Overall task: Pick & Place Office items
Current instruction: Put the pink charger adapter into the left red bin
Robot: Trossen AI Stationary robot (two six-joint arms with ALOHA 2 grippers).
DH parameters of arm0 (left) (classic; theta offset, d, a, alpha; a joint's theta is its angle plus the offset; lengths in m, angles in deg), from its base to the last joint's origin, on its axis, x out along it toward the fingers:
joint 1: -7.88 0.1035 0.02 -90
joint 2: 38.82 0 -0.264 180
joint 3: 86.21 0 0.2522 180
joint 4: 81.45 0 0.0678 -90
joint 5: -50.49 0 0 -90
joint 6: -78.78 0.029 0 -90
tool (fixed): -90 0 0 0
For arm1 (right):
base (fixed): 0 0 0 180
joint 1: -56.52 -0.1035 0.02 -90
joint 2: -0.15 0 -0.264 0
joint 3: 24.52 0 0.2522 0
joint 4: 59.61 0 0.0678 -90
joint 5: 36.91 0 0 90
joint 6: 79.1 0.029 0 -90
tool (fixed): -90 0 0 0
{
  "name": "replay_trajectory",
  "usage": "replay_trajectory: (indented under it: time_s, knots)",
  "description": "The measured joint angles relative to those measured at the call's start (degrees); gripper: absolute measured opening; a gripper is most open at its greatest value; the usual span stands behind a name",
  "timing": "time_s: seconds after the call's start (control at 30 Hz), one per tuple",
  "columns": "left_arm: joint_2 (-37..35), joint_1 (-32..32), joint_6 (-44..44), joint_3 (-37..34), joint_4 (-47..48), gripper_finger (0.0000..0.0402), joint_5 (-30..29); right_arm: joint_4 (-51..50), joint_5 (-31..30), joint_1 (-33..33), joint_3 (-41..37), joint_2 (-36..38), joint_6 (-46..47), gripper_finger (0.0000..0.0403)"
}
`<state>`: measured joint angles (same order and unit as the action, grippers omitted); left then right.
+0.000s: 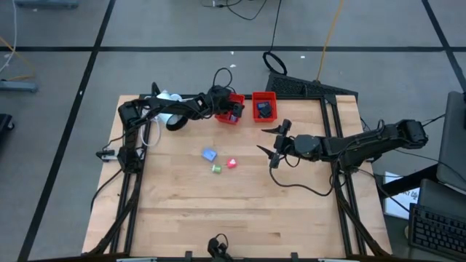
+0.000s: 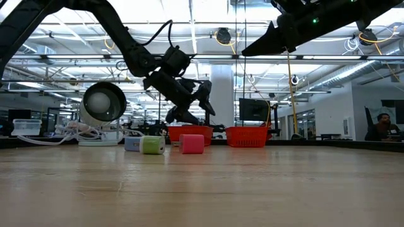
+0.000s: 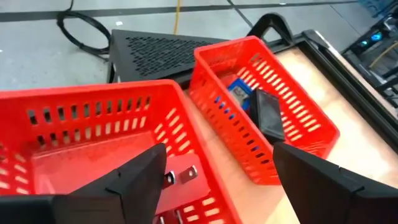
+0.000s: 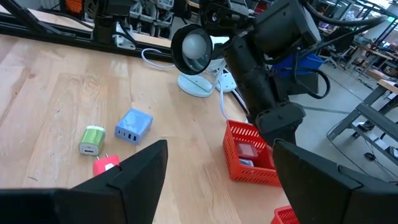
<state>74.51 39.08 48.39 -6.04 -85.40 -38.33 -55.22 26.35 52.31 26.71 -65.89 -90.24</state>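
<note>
My left gripper (image 3: 217, 155) stands open over the left red tray (image 3: 93, 118), at the table's far side (image 1: 237, 110). Below its fingers a small piece with two metal prongs (image 3: 181, 175) lies on the tray floor, touching neither finger. The right red tray (image 3: 292, 118) holds a blue piece (image 3: 239, 93) and a black piece (image 3: 268, 115). A pale blue block (image 1: 210, 154), a green block (image 1: 216, 169) and a red block (image 1: 231, 164) rest on the wood mid-table. My right gripper (image 1: 268, 142) hovers open to their right, above the table.
A white lamp-like device (image 4: 196, 53) with its cable stands on the table's far left, behind the left arm. A black perforated stand (image 3: 161, 46) sits beyond the trays. Bare wood stretches across the table's near half (image 1: 233, 211).
</note>
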Motion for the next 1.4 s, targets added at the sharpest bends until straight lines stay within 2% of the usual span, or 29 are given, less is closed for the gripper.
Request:
replay_trajectory:
  time_s: [0.5, 0.63, 0.73, 0.97, 1.07, 1.23, 1.4]
  knots:
    - [0.0, 0.0, 1.8, 0.0, 0.0, 0.0291, 1.1, -0.1, 0.0, 0.0, 0.0, 0.0, 0.0, 0.0279]
    - [-1.0, 0.7, 1.7, 0.0, 0.7, 0.0296, 4.8, -0.6, 0.0, 0.0, 0.0, 0.0, 0.0, 0.0279]
    - [-3.2, 1.6, 2.9, 0.0, 2.6, 0.0294, 6.7, -0.8, 0.0, 0.0, 0.0, 0.0, 0.0, 0.0279]
    - [-11.1, 2.6, 7.8, 0.0, 13.6, 0.0282, 6.7, -0.9, 0.2, 0.0, 0.0, 0.0, 1.8, 0.0279]
    - [-15.0, 1.9, 10.5, 0.0, 19.1, 0.028, 6.4, -1.3, 2.5, 0.0, 0.0, 0.0, 2.8, 0.0279]
    - [-21.3, -3.6, 15.4, -1.2, 24.3, 0.0287, 6.3, -1.3, 7.7, 0.0, 0.0, 0.0, 5.2, 0.0279]
    - [-28.3, -10.4, 18.3, -6.9, 19.9, 0.0291, 6.2, -2.5, 10.6, -0.1, 0.0, 0.0, 8.5, 0.0279]
